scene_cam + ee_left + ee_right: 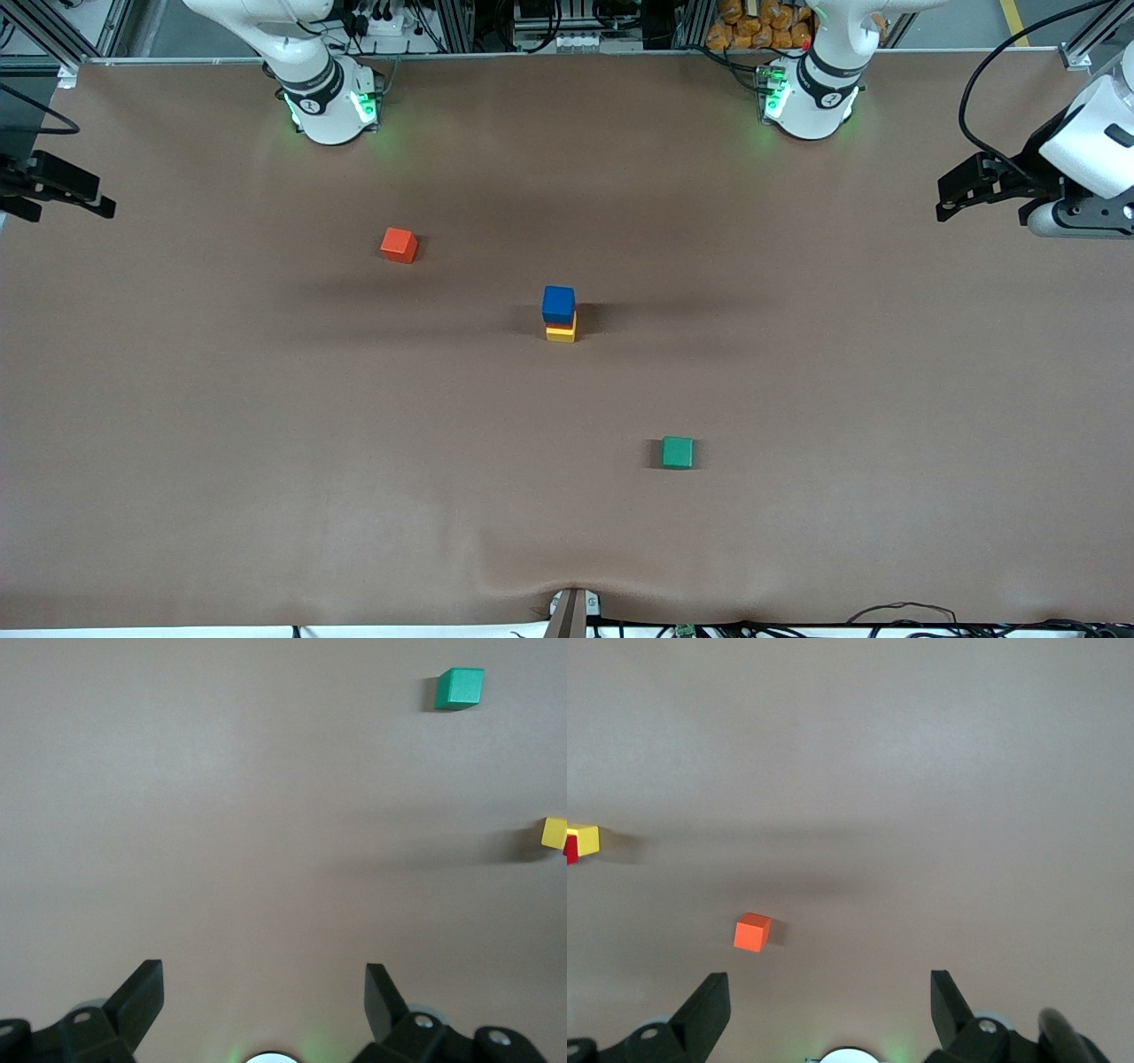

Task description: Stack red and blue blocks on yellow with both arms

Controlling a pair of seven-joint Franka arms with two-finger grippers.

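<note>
Front view, stack: the blue block [558,304] sits on top, a thin strip of the red block [562,325] shows under it, and the yellow cube [561,334] is at the bottom on the brown table [266,461], near its middle.
Front view, other cubes: an orange-red cube [399,245] lies farther from the camera than the stack, toward the right arm's end; a green cube [678,452] lies nearer the camera, toward the left arm's end.
Front view, left gripper [952,195]: raised over the table's edge at the left arm's end, well apart from the stack, holding nothing.
Front view, right gripper [40,197]: over the edge at the right arm's end (only partly in frame), also well apart from the stack.
Left wrist view, left gripper [264,992]: fingers [142,992] spread wide with bare table between them; the green cube [460,688] and the yellow cube [554,832] lie well apart from it, the yellow one cut by the frame edge.
Right wrist view, right gripper [829,992]: fingers [707,997] spread wide and empty; the orange-red cube [751,932] is near them, and the yellow cube [585,839] with a sliver of the red block [570,850] lies at the frame edge.
</note>
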